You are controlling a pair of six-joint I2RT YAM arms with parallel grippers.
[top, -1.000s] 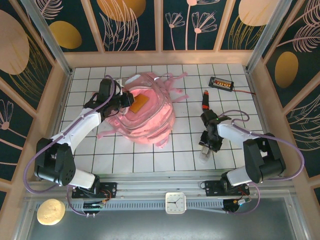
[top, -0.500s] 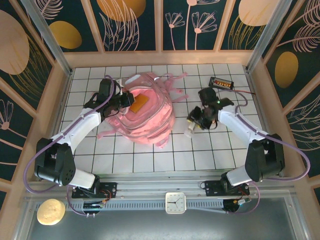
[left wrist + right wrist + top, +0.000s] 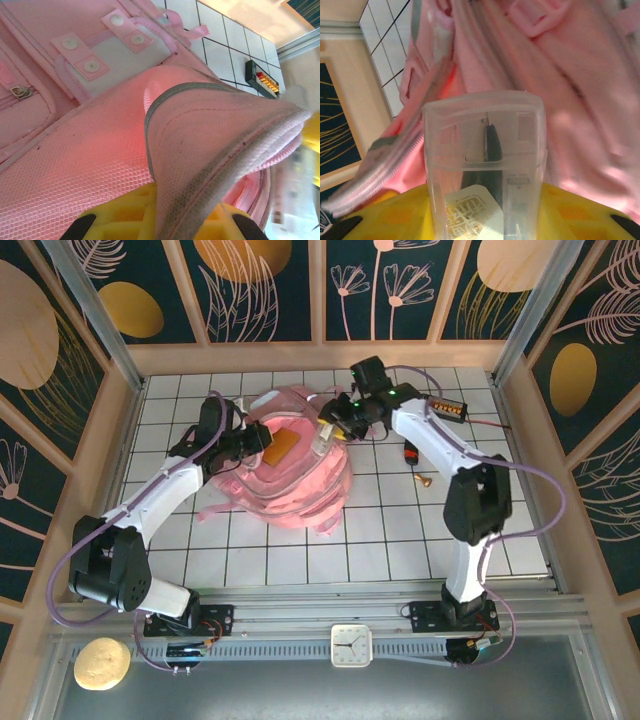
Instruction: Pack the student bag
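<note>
The student bag (image 3: 295, 475), soft pink fabric with a mesh lining and grey-trimmed rim, is spread on the tiled table (image 3: 400, 540). Its rim is pinched shut-jawed by the left gripper (image 3: 258, 443) at the bag's left side. A rigid clear plastic case (image 3: 485, 165) is clamped in the right gripper (image 3: 328, 432) just above the bag's far side, its long axis aimed at the bag.

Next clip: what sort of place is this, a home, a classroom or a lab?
Most likely a lab robot cell: a white gridded table walled by leaf-patterned panels on aluminium posts, with a clock on the front rail.
</note>
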